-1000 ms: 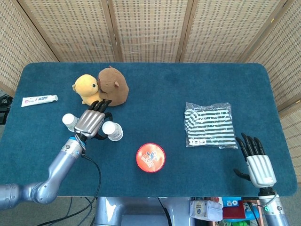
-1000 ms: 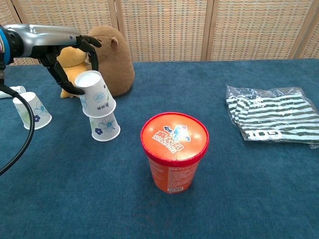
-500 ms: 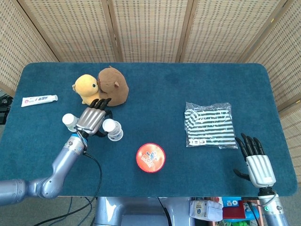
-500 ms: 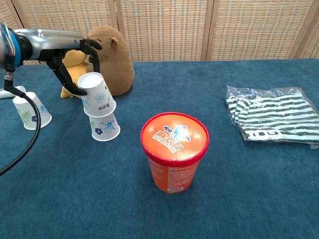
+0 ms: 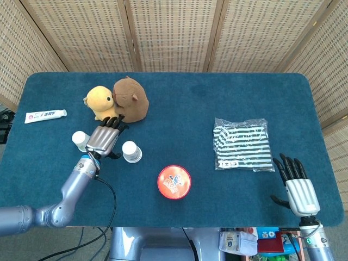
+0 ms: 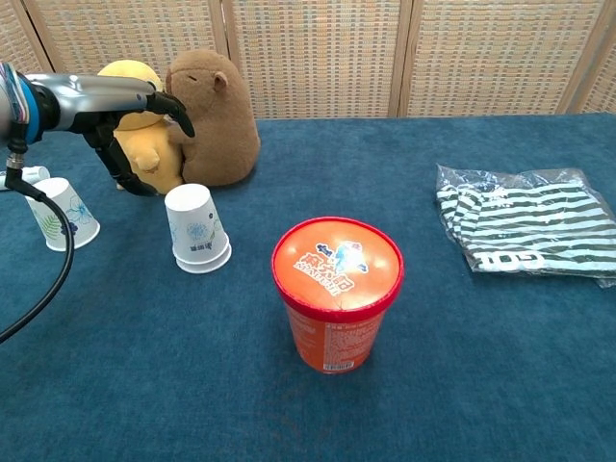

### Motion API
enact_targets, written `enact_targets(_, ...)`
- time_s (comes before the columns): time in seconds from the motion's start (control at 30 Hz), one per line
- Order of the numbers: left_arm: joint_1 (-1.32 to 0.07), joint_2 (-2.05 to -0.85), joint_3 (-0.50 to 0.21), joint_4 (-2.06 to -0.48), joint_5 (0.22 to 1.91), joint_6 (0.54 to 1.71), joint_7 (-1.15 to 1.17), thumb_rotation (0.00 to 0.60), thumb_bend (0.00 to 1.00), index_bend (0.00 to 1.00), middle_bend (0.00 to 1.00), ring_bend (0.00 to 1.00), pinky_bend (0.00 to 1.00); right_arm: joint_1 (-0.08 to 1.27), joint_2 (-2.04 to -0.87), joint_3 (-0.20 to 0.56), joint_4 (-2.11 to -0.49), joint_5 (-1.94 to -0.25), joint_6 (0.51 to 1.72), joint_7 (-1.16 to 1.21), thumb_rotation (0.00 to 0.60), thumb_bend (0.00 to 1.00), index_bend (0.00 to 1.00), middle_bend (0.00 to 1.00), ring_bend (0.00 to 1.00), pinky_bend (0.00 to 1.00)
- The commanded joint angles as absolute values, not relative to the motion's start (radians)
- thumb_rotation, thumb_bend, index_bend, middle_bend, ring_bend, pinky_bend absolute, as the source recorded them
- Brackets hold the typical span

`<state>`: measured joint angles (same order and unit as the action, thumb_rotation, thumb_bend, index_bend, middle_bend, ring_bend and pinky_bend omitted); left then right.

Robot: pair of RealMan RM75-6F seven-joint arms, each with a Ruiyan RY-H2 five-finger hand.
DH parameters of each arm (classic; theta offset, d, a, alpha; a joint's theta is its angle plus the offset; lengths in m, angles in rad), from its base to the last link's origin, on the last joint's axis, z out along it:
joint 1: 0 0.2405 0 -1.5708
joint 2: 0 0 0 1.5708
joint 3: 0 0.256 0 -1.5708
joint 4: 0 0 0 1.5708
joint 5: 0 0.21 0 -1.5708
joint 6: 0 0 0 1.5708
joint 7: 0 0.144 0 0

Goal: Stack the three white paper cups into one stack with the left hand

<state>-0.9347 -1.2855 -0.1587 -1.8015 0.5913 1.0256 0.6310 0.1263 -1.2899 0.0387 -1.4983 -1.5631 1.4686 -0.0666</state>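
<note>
Paper cups are found in the left part of the frame on the blue bench point(image 5: 179, 109): a nested stack point(image 6: 196, 231) stands upside down just right of the left hand point(image 5: 103, 140), apart from it, and a single cup point(image 6: 64, 214) stands upside down at the hand's other side. The left hand is seen empty, fingers apart and curved, raised between the two. The right hand point(image 5: 298, 187) is held raised at the lower right of the head view, fingers spread, nothing held. An orange tub point(image 6: 336, 291) is placed near centre.
</note>
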Motion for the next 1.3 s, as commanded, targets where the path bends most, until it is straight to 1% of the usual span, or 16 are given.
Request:
enact_targets(0.03,-0.91,-1.242,-0.142,-1.834,0.647,1.044,0.613,0.6,0.24,0.16,0.0,0.0,0.0,0.126,-1.29,0.039,-1.499,-1.564,1.47,-0.068,0.6,0.0,0.0,0.0,0.0,0.0)
enact_targets(0.3,-0.838,-1.137,-0.084,-1.872,0.761,1.068,0.573,0.6,0.24,0.16,0.0,0.0,0.0,0.124,-1.289,0.035,-1.505,-1.572,1.475,-0.076,0.6,0.0,0.0,0.0,0.0,0.0)
enact_targets(0.37,-0.793,-1.089,-0.055,-1.859,0.784,1.089,0.547,0.6,0.24,0.16,0.0,0.0,0.0,0.125,-1.291,0.033,-1.508,-1.575,1.475,-0.084,0.6,0.0,0.0,0.0,0.0,0.0)
enact_targets(0.43,-0.765,-1.063,-0.044,-1.844,0.814,1.084,0.506,0.6,0.24,0.16,0.0,0.0,0.0,0.124,-1.292,0.032,-1.51,-1.576,1.475,-0.092,0.6,0.0,0.0,0.0,0.0,0.0)
enact_targets(0.57,-0.729,-1.042,-0.033,-1.8,0.844,1.078,0.459,0.6,0.24,0.16,0.0,0.0,0.0,0.125,-1.295,0.03,-1.512,-1.579,1.474,-0.102,0.6,0.0,0.0,0.0,0.0,0.0)
enact_targets(0.77,-0.702,-1.052,-0.037,-1.728,0.841,1.051,0.41,0.6,0.24,0.16,0.0,0.0,0.0,0.126,-1.299,0.028,-1.511,-1.581,1.47,-0.111,0.6,0.0,0.0,0.0,0.0,0.0)
enact_targets(0.9,-0.7,-1.076,-0.043,-1.683,0.826,1.026,0.401,0.6,0.24,0.2,0.0,0.0,0.0,0.126,-1.3,0.029,-1.511,-1.58,1.472,-0.113,0.6,0.0,0.0,0.0,0.0,0.0)
enact_targets(1.03,-0.712,-1.123,-0.043,-1.626,0.794,0.987,0.43,0.6,0.24,0.21,0.0,0.0,0.0,0.125,-1.298,0.03,-1.51,-1.576,1.471,-0.109,0.6,0.0,0.0,0.0,0.0,0.0)
enact_targets(1.2,-0.724,-1.155,-0.051,-1.596,0.766,0.973,0.458,0.6,0.24,0.24,0.0,0.0,0.0,0.126,-1.297,0.032,-1.509,-1.575,1.471,-0.105,0.6,0.0,0.0,0.0,0.0,0.0)
enact_targets(1.3,-0.734,-1.17,-0.06,-1.575,0.747,0.968,0.477,0.6,0.24,0.24,0.0,0.0,0.0,0.126,-1.297,0.033,-1.507,-1.572,1.47,-0.103,0.6,0.0,0.0,0.0,0.0,0.0)
